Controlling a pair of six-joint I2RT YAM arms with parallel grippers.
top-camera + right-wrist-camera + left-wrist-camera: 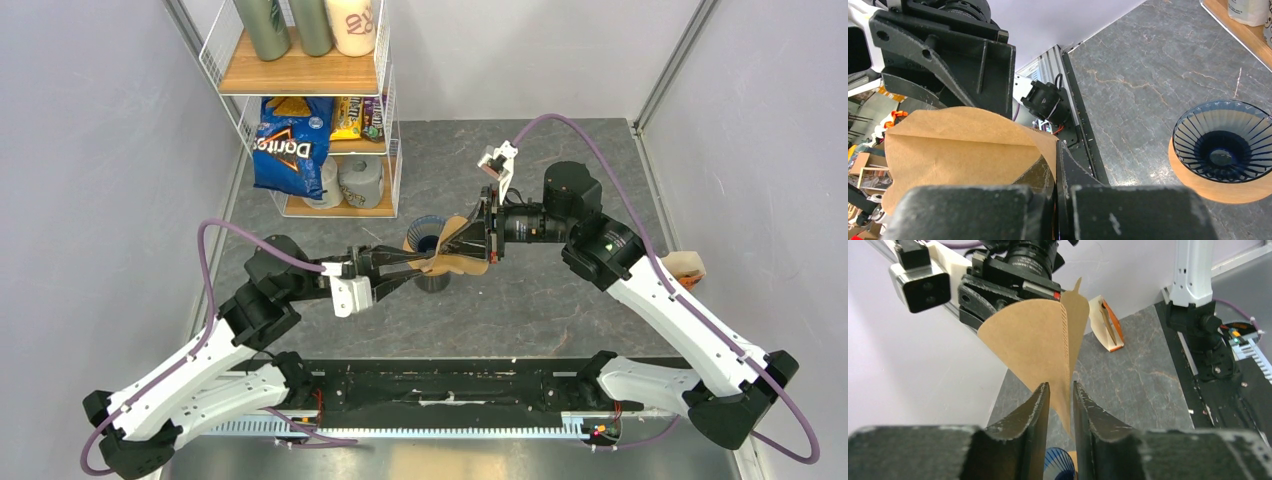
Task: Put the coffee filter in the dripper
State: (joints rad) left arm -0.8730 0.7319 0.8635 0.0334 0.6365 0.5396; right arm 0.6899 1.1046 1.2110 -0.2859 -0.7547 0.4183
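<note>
The right gripper (1055, 159) pinches the coffee filter (1035, 342) tight, up in the air near the dripper (1220, 140). The left gripper (1061, 392) has jaws a little apart around the paper's tip, maybe not touching. Open the cone, then lower it point first.

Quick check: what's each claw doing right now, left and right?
Left claw: slightly open, light-brown paper coffee filter hanging between its jaws, not pinched.
Right claw: shut on the filter's edge.
</note>
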